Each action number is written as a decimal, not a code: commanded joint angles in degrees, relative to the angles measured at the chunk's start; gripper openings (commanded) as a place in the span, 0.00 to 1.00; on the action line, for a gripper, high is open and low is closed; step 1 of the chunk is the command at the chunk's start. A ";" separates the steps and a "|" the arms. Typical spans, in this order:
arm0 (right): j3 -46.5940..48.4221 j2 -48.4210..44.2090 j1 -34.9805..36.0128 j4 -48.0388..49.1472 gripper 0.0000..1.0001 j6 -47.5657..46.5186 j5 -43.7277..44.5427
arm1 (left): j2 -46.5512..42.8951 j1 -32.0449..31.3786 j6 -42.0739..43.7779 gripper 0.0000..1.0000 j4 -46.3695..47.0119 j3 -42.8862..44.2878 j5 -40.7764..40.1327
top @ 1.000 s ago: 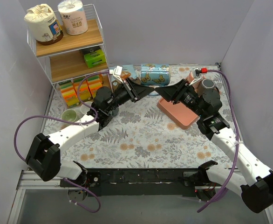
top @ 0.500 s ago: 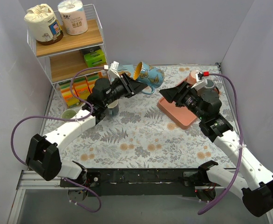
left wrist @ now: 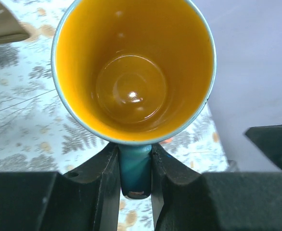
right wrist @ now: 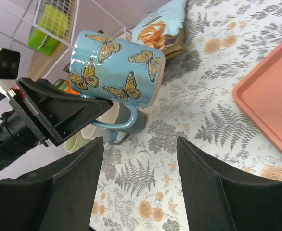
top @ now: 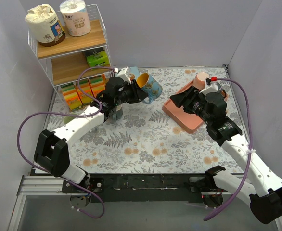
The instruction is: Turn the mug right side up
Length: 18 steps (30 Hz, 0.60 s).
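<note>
The mug (top: 148, 86) is light blue with butterflies and orange inside. My left gripper (top: 140, 93) is shut on its handle (left wrist: 135, 169) and holds it in the air above the table, tilted, its mouth facing up and to the left. The left wrist view looks straight into the empty orange mug (left wrist: 131, 72). In the right wrist view the mug (right wrist: 118, 74) hangs at the upper left in the left fingers. My right gripper (top: 175, 99) is open and empty, over the near left edge of the pink tray (top: 186, 119), apart from the mug.
A wire shelf (top: 71, 45) with paper rolls and boxes stands at the back left. A grey cup (top: 116, 112) and pale green cups (top: 71, 118) sit near the shelf. A snack bag (right wrist: 162, 24) lies at the back. A pink cup (top: 200, 79) and a dark cup (top: 217, 87) stand in the tray.
My left gripper has lowered the mug it already held on its side at the back and swung it left and nearer, turning its mouth upward. My right gripper has drawn back to the right.
</note>
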 commanded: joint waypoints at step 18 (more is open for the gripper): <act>2.91 -1.64 -1.23 -5.49 0.69 -2.17 6.14 | 10.07 -3.13 19.95 0.00 -0.80 3.90 -22.45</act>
